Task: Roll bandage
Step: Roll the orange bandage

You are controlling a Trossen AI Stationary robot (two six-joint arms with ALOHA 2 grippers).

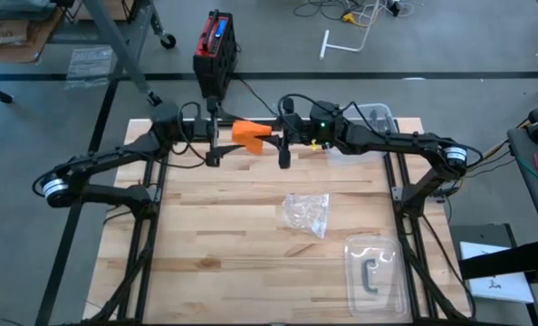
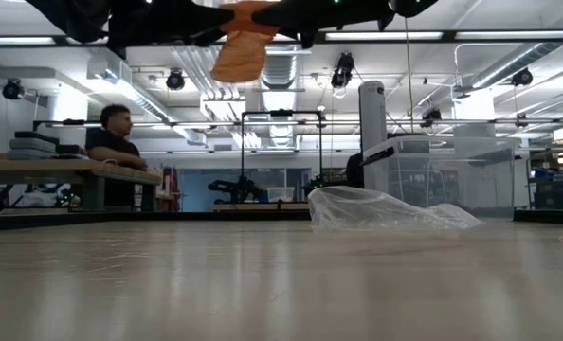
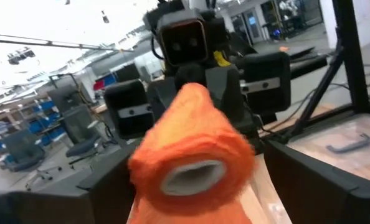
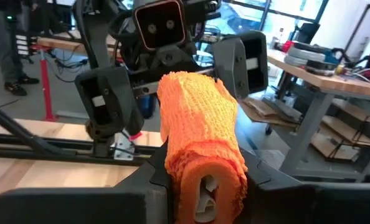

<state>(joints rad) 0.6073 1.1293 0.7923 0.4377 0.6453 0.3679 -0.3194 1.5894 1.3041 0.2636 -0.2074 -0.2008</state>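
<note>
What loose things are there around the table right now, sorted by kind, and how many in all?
Orange bandage, held up in the air between the arms: 1
Crumpled clear wrapper on the table: 1
Clear plastic trays: 2, one at the near right, one at the far edge
Total: 4

Grey floor point(image 1: 61, 91), ceiling strip lights point(image 2: 386, 36), a person point(image 2: 114, 137) seated at a workbench point(image 2: 68, 172).

Orange bandage point(image 1: 250, 135) — loose, with a part hanging down — held above the table.
</note>
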